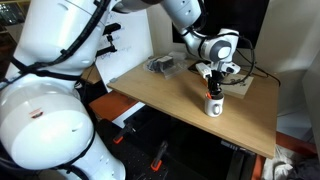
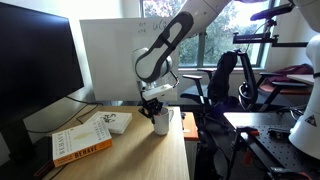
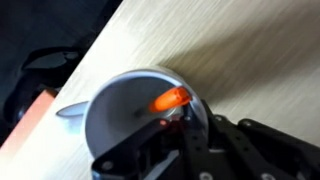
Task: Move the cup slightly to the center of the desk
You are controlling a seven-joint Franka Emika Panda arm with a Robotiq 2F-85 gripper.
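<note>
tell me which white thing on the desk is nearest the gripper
The cup, the upright mug right below the gripper; the flat white booklets lie farther off.

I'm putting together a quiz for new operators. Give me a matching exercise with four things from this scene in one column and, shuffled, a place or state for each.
Things:
1. cup
2. monitor
3. book
4. board

Descriptions:
A. white, standing upright
B. lying flat on the desk near the monitor
C. directly under the gripper
D. dark screen

Pairs: 1-C, 2-D, 3-B, 4-A
</note>
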